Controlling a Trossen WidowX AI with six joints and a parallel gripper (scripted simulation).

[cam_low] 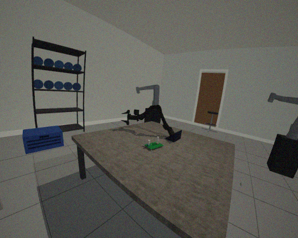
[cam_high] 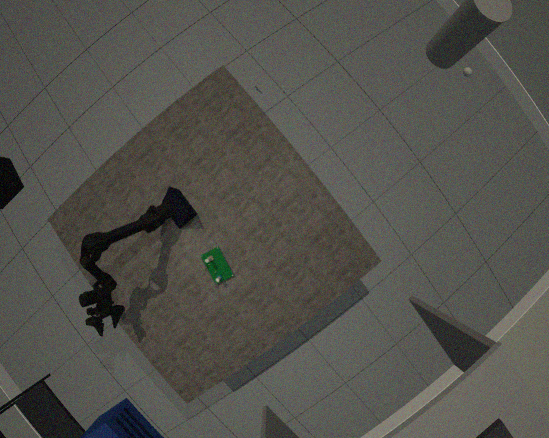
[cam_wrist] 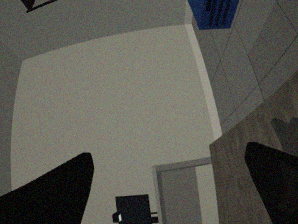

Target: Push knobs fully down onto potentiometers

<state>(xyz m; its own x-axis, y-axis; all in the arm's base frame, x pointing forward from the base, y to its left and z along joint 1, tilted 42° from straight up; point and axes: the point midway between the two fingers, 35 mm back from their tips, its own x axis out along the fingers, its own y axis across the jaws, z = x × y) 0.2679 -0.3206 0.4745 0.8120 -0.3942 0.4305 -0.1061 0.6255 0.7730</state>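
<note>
The green circuit board (cam_high: 225, 266) (cam_low: 154, 146) stands on short legs on the table (cam_high: 282, 200) (cam_low: 180, 174), beside the arm's base. One pale knob (cam_high: 209, 259) stands up near one end of the board, and another pale knob (cam_high: 218, 280) near the other end. In the exterior view they show as a left knob (cam_low: 149, 142) and a right knob (cam_low: 158, 138); the gap beneath each is too small to judge. My gripper (cam_high: 107, 330) (cam_low: 122, 117) (cam_wrist: 172, 157) is open and empty, raised well away from the board near the table's edge. The wrist view shows no board.
The arm's dark blue base (cam_high: 180, 207) (cam_low: 175, 136) stands on the table close to the board. A blue box (cam_high: 124, 422) (cam_low: 43, 139) (cam_wrist: 215, 12) and a shelf rack (cam_low: 59, 91) stand off the table.
</note>
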